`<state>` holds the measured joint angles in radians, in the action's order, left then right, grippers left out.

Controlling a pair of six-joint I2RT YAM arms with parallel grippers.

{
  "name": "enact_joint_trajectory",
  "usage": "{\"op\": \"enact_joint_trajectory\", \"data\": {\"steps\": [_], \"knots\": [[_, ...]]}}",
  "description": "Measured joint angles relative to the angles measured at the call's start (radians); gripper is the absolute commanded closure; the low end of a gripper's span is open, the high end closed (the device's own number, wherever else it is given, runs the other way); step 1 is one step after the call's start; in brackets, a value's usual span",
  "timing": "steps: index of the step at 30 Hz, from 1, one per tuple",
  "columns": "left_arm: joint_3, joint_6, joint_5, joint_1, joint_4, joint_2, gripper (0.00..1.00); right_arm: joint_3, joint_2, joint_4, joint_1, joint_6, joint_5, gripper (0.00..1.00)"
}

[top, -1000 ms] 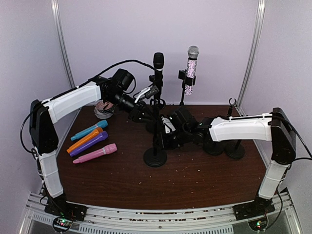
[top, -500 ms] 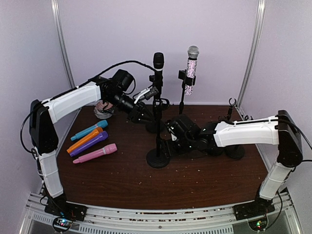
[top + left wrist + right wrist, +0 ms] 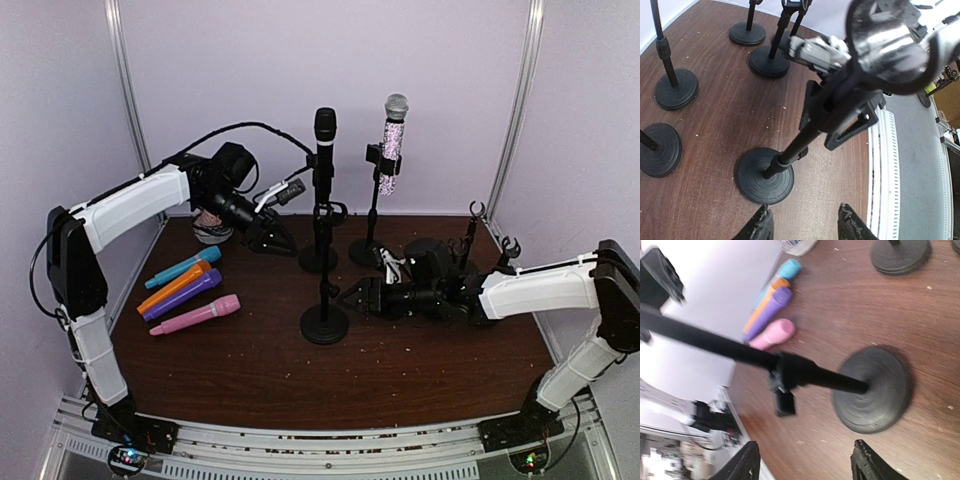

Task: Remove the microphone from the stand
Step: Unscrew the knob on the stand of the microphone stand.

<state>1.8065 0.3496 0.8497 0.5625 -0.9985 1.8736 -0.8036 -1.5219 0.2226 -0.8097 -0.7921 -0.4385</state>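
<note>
The black microphone (image 3: pixel 325 127) stands upright in the clip atop the rear stand (image 3: pixel 322 322) mid-table (image 3: pixel 250 370), its long axis vertical, above and rightward of the half-open, empty left fingers (image 3: pixel 761 226), which are nearer it than the wide-spread right fingers (image 3: pixel 745 462) down by the front stand's base.

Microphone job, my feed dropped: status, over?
Left gripper open, raised. Right gripper open, low by stand base. Black microphone upright, not gripped. Glitter microphone close beside.

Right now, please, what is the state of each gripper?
Left gripper: open, holding nothing.
Right gripper: open, holding nothing.
</note>
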Motion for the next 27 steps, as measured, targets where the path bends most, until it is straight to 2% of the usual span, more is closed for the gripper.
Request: {"op": "enact_joint_trajectory", "data": {"steps": [3,6,14,18,23,27], "knots": [[0.000,0.018,0.001,0.000,-0.024,-0.011,0.53,0.012,-0.026,0.145,0.047,-0.097,-0.101,0.48],[0.000,0.036,0.001,0.000,-0.044,-0.015,0.53,0.016,-0.052,0.245,0.073,-0.156,-0.164,0.50],[0.000,0.065,0.000,0.000,-0.090,-0.016,0.53,-0.083,-0.080,0.132,0.075,-0.067,-0.190,0.52],[0.000,0.071,0.001,0.000,-0.103,-0.016,0.53,-0.112,-0.103,0.084,0.074,-0.023,-0.190,0.58],[0.000,0.071,0.001,0.000,-0.103,-0.016,0.53,-0.118,-0.147,0.047,0.069,0.014,-0.186,0.73],[0.000,0.071,0.001,0.000,-0.103,-0.016,0.53,-0.133,-0.149,0.032,0.048,0.038,-0.169,0.78]]}}
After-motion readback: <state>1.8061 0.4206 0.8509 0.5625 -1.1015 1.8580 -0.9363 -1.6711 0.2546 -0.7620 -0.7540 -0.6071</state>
